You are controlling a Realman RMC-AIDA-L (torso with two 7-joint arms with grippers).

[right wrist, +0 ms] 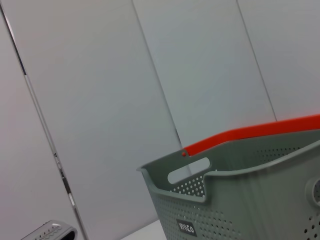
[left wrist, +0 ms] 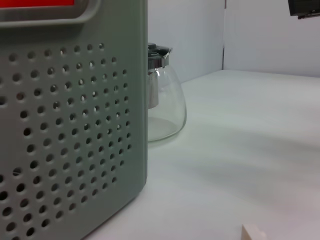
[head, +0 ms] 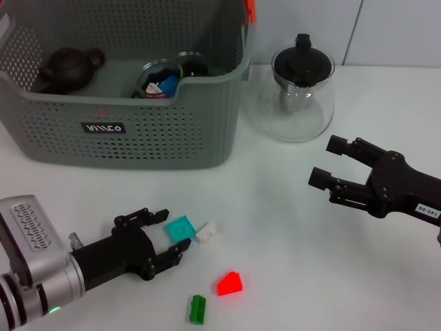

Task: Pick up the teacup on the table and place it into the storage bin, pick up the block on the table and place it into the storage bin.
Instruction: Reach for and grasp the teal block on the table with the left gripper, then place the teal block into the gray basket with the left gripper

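blocks are scattered on the near part of the white tabletop [head: 289, 227]: a green block [head: 198, 309] nearest, a red block [head: 229, 283] just beyond it, then a small white block [head: 206, 233] touching or just beside a teal block [head: 180, 227]. the left hand [head: 167, 238] is held low over the tabletop at the near left, its dark fingers [head: 148, 215] spread apart and unclenched, with the teal block between or just at their tips; whether it is touched cannot be told. the right hand [head: 322, 161] is seen on the right, well apart from the blocks, released, with both fingers parted and nothing between them. farther back on the left stands the grey-green perforated storage bin [head: 131, 131], bearing a black-and-white logo label [head: 103, 127] on its front wall and an orange handle along its rim. inside it are seen a dark brown teapot [head: 67, 67] and a glass teacup [head: 167, 77] with coloured pieces in it. a glass teapot [head: 297, 93] with a black lid stands just beside the bin's right side, on the tabletop.
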